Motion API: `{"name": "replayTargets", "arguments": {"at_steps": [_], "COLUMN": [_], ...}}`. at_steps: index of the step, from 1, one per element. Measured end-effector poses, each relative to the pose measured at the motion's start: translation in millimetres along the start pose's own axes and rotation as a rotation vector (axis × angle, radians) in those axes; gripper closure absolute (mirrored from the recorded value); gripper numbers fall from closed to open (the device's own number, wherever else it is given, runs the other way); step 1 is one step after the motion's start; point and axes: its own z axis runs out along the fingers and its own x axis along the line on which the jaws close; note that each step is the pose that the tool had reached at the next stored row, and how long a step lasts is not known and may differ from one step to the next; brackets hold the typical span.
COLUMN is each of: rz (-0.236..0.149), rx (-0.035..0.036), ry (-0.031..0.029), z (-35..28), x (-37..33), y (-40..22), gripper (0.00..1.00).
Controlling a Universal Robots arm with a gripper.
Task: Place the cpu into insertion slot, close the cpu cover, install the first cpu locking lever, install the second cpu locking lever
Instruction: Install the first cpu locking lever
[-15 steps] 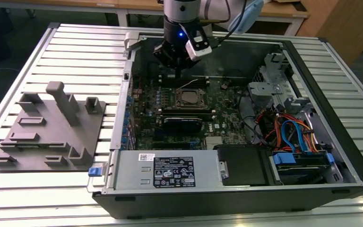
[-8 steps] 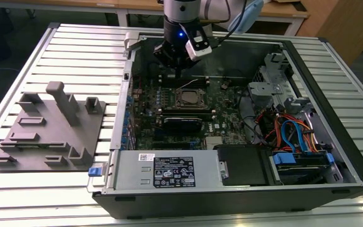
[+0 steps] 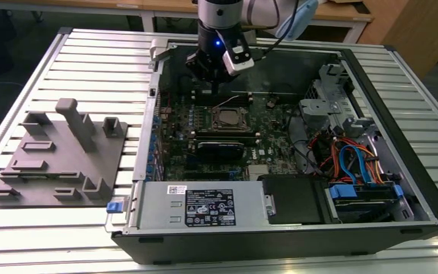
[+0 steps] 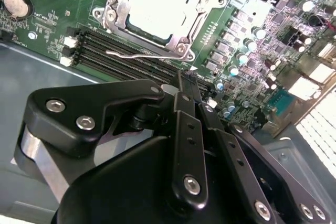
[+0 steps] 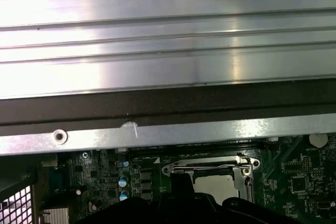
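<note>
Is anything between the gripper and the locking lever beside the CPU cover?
Nothing visible does. In the second wrist view the gripper hangs just short of the thin wire locking lever, which lies over the memory slots beside the closed cpu cover.

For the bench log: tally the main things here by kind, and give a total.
cpu: 1
cpu cover: 1
motherboard: 1
power-supply box: 1
computer case: 1
grey fixture plate: 1
gripper: 1
Total: 7
</note>
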Motion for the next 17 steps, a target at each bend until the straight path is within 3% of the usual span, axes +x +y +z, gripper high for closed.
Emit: {"name": "replayTargets", "arguments": {"at_steps": [5, 6, 8, 9, 17], "rz": [0.000, 0.001, 0.001, 0.001, 0.001], "rx": [-0.0184, -0.0241, -0.0459, -0.0500, -0.0516], "ry": [0.0006, 0.0010, 0.0029, 0.0032, 0.0034], "z": [4.3, 4.9, 5.5, 5.9, 9.1], "x": [-0.4, -0.4, -0.5, -0.6, -1.4], "y": [-4.9, -5.4, -6.2, -6.5, -6.9], "gripper": [0.89, 0.89, 0.89, 0.89, 0.89]}}
